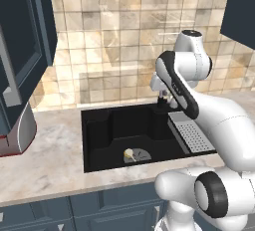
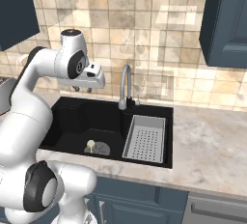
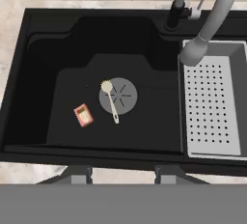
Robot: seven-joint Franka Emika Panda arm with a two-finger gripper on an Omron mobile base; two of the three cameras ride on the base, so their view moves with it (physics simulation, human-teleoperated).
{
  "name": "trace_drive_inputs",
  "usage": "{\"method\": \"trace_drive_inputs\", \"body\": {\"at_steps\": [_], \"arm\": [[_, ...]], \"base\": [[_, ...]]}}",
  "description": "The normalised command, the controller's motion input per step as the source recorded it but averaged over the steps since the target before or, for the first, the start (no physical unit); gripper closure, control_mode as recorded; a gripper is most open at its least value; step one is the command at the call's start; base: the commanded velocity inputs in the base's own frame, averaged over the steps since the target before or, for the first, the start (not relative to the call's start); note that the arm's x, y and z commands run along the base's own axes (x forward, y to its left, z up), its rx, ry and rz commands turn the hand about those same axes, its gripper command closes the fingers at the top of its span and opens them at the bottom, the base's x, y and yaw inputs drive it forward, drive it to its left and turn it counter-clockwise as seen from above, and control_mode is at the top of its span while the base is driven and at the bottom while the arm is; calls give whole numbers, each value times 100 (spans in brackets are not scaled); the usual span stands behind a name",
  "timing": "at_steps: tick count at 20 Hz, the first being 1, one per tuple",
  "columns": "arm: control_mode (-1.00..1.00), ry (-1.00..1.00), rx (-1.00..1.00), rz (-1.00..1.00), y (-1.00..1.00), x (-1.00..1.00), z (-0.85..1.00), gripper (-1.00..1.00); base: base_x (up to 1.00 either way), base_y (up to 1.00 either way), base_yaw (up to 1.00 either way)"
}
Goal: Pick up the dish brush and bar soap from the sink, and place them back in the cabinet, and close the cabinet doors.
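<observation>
You have the whole job ahead of you: in the black rectangular recessed sink (image 3: pixel 34 73), set in the beige marble table (image 1: pixel 45 160), the cream-headed, tan-handled dish brush (image 3: pixel 111 101) lies across the round grey drain (image 3: pixel 123 95), and the small reddish-brown bar soap (image 3: pixel 83 115) rests just beside it. The dark blue-grey wall cabinet door (image 1: pixel 20 51) stands open. Your tool (image 3: pixel 120 172) hovers above the basin, fingers apart, holding nothing.

Black sink (image 3: pixel 48 49) floor: dish brush (image 3: pixel 110 100) across the drain (image 3: pixel 123 95), bar soap (image 3: pixel 83 115) just beside
</observation>
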Motion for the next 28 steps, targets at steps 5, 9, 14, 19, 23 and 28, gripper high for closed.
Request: {"method": "trace_drive_inputs", "body": {"at_steps": [5,9,14,19,23,28], "arm": [[-100,0,0,0,0,0,-4,-100],[-100,2,0,1,0,0,-8,-100],[-100,0,0,3,4,2,-7,-100],[-100,0,0,4,13,6,-17,-100],[-100,0,0,3,12,11,-16,-100],[-100,0,0,2,12,17,-25,-100]], "base": [[0,0,0],[0,0,0],[0,0,0],[0,0,0],[0,0,0],[0,0,0]]}}
